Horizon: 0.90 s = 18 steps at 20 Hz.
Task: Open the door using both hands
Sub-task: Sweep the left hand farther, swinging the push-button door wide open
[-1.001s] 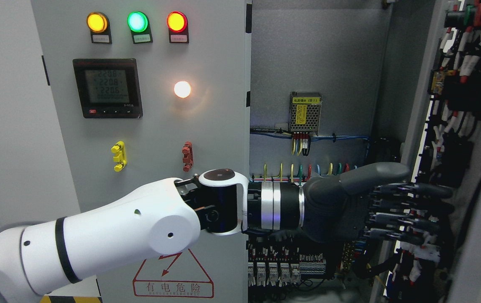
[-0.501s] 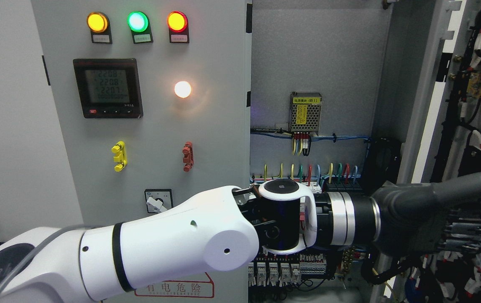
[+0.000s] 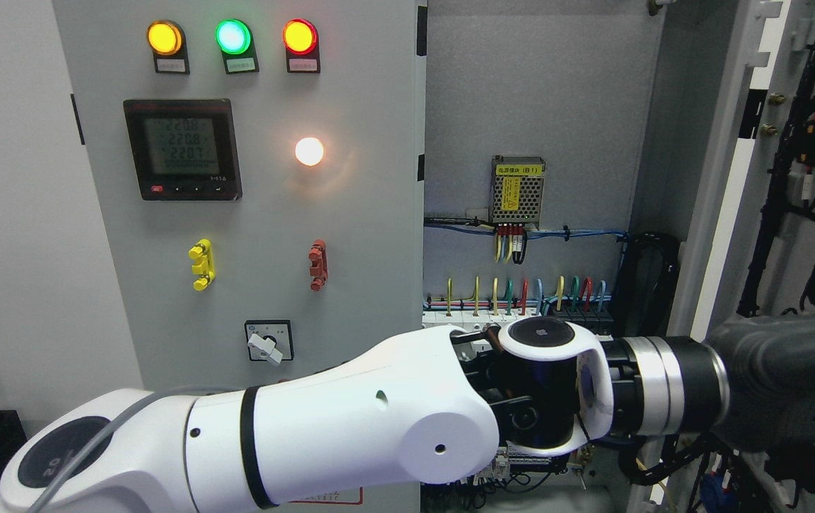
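1. Head view, only one to go on. The left arm (image 3: 350, 420) is seen coming in from the lower left and stretching straight across the bottom of the frame, with the left hand (image 3: 792, 388) parked at the far right edge, lower right.

2. The door (image 3: 792, 214) being opened is the right-hand one: swung wide, seen nearly edge-on along the right side of the frame, its wired-up inner face turned toward the camera. Its long axis runs top to bottom, its pale edge strip leaning slightly.

3. The key relation: the door sits right at, and mostly above and behind, the left hand. The hand is laid against its lower inner face, so any further push would go to the right, out of frame.

4. Finger state: can't be told. Only the dark palm is shown; the fingers are cut off by the frame edge and lost in the black wiring.

5. The right hand isn't in view at all, so the left is judged the nearer one by default.

6. The cabinet interior (image 3: 543, 107) is fully exposed at centre; the left panel (image 3: 251, 214) with its lamps and meter stays shut on the left side.
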### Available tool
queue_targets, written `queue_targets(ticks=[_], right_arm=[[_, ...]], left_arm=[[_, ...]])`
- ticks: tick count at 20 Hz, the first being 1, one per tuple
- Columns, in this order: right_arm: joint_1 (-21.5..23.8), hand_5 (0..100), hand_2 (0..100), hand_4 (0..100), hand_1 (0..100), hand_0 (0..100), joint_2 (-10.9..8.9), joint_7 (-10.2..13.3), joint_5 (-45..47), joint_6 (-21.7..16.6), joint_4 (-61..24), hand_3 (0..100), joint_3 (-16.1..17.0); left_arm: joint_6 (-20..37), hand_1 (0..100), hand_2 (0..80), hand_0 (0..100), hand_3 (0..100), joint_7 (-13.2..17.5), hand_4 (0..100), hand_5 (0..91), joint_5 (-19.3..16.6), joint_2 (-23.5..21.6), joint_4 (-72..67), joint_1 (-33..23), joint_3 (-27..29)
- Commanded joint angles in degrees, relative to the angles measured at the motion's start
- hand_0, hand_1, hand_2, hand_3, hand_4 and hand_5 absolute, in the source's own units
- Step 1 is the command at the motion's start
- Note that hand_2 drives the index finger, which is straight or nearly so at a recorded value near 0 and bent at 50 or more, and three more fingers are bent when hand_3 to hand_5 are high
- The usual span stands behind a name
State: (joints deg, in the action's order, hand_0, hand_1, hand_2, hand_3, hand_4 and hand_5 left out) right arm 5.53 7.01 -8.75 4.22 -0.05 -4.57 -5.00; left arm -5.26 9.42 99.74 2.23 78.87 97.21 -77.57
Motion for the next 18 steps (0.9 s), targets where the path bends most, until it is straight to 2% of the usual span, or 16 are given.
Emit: queue_targets(ticks=[1, 7, 9, 10, 13, 15, 18], right_arm=[[0.0, 0, 0, 0, 39, 12, 0.02, 0.0, 0.0, 0.0, 0.0, 0, 0.0], [0.0, 0, 0, 0, 39, 12, -0.07, 0.0, 0.0, 0.0, 0.0, 0, 0.1], [0.0, 0, 0, 0, 39, 12, 0.02, 0.0, 0.0, 0.0, 0.0, 0, 0.0], [0.0, 0, 0, 0, 39, 12, 0.02, 0.0, 0.0, 0.0, 0.0, 0, 0.0], [0.0, 0, 0, 0, 39, 12, 0.02, 0.0, 0.0, 0.0, 0.0, 0, 0.0], [0.0, 0, 0, 0, 39, 12, 0.02, 0.1, 0.0, 0.0, 0.0, 0, 0.1], [0.0, 0, 0, 0, 39, 12, 0.02, 0.0, 0.0, 0.0, 0.0, 0, 0.1]], left_arm=[[0.1, 39, 0.0, 12, 0, -1.2, 0, 0.0, -0.3, 3.4, 0.1, 0.0, 1.1], [0.0, 39, 0.0, 12, 0, -1.0, 0, 0.0, -0.3, 3.3, 0.0, -0.2, 1.2], [-0.1, 39, 0.0, 12, 0, -0.1, 0, 0.0, -2.0, 2.6, 0.1, -1.7, 1.5], [-0.3, 39, 0.0, 12, 0, 0.6, 0, 0.0, -3.9, 2.2, 0.1, -3.2, 2.1], [-0.6, 39, 0.0, 12, 0, 3.1, 0, 0.0, -8.0, -6.3, 1.7, -7.6, 3.0], [-0.7, 39, 0.0, 12, 0, 3.4, 0, 0.0, -8.1, -12.1, 3.4, -9.3, 3.0], [-0.6, 39, 0.0, 12, 0, 4.7, 0, 0.0, -8.5, -24.5, 9.6, -13.4, 3.1]])
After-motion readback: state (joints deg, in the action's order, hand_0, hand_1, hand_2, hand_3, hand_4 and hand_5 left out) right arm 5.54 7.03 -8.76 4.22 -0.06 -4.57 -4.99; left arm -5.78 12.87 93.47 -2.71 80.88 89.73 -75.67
